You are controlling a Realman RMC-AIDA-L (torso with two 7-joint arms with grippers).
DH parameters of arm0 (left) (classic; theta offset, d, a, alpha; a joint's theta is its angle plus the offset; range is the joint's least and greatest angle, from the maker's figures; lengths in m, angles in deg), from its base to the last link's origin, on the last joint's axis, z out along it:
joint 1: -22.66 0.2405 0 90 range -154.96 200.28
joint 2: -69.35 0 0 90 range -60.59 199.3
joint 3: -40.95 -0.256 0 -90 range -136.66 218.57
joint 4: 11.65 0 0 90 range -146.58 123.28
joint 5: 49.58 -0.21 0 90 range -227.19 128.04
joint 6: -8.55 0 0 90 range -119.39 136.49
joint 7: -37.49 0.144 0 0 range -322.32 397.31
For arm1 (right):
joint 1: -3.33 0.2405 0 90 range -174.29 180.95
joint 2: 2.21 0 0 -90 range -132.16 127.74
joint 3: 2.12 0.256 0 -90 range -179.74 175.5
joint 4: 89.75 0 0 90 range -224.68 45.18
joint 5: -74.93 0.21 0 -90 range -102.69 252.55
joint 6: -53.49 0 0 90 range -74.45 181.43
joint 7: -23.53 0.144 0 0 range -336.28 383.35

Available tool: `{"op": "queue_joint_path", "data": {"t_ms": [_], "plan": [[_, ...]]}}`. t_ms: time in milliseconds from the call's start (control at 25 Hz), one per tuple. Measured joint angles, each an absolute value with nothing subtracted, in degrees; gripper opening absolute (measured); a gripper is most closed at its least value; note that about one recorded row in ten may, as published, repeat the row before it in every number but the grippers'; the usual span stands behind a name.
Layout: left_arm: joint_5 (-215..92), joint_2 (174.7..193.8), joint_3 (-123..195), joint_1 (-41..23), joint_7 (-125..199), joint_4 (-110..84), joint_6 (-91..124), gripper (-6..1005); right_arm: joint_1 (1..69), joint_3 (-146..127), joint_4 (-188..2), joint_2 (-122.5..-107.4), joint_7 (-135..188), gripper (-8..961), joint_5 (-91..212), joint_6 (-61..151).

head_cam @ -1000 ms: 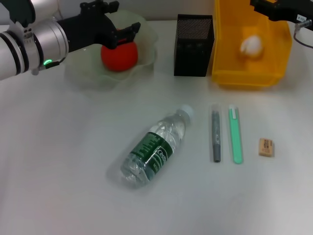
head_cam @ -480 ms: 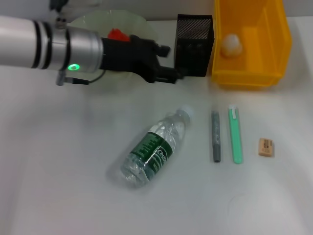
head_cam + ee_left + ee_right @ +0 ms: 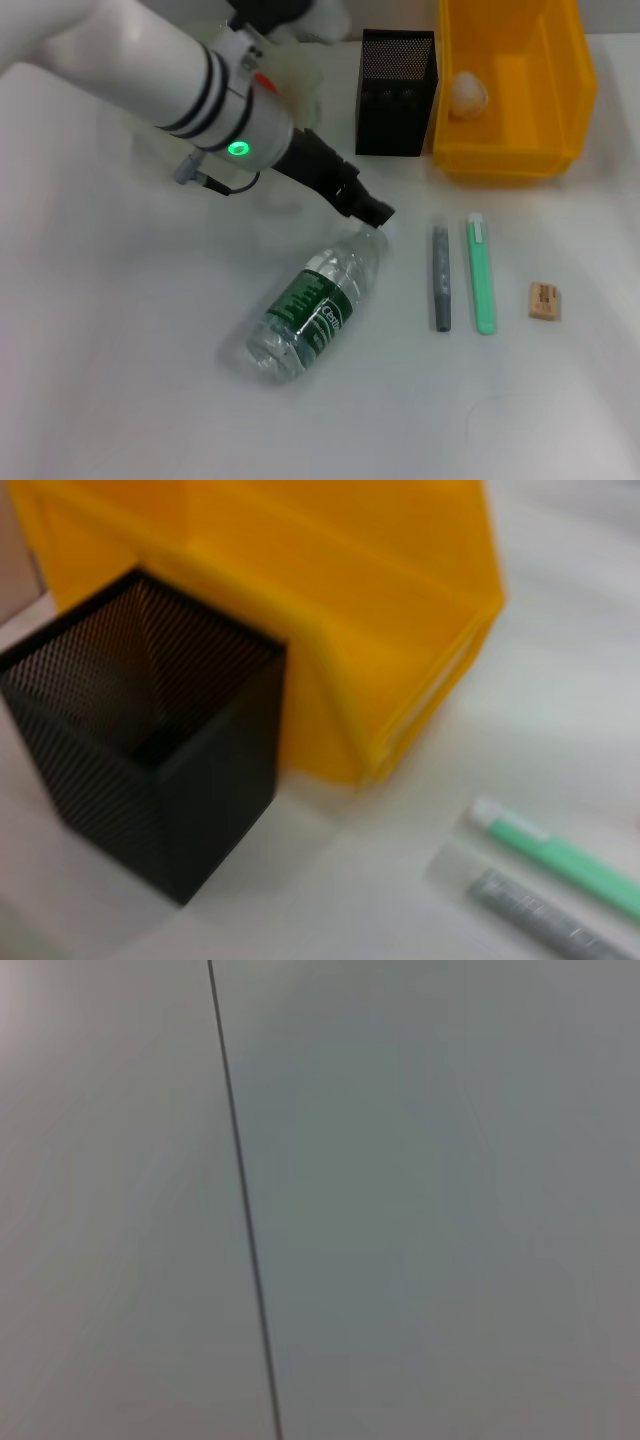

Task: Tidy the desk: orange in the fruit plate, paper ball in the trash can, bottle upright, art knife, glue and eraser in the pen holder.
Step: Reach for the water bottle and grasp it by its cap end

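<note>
The left end effector (image 3: pixel 375 212) hangs low at the cap end of the bottle (image 3: pixel 315 307), which lies on its side mid-tabletop, cap toward 1 o'clock and base toward 7. Reaching in at the neck makes sense as the start of tipping it upright, though whether the fingers are spread or clenched cannot be told: they show only as a dark tip, and the left wrist view looks past them.

The right end effector is not in sight; its wrist camera sees only a blank pale surface.

The paper ball (image 3: pixel 468 92) rests inside the trash can (image 3: pixel 520 160) at 1 o'clock, so that step looks done. The pen holder (image 3: pixel 396 92) stands just beside the can, at 12 o'clock. The fruit plate (image 3: pixel 305 80) at 11 o'clock is mostly hidden by the arm, and a red sliver there is probably the orange.

Right of the bottle, at 3 o'clock, lie a grey stick (image 3: pixel 440 278) and a green one (image 3: pixel 482 275), side by side; which is knife and which glue is unclear. The eraser (image 3: pixel 543 301) sits further right, apart.
</note>
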State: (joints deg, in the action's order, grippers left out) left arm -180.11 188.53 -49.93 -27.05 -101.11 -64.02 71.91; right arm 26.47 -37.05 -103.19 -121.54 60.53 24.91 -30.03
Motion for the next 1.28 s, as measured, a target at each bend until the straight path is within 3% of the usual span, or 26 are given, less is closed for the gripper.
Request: {"op": "queue_joint_path", "data": {"t_ms": [1280], "plan": [[-176.71, 188.53, -64.83, -30.61, -114.73, -58.75, 62.24, 710, 24.26, -37.01, -101.79, -121.6, 59.56, 618, 24.56, -30.47]]}}
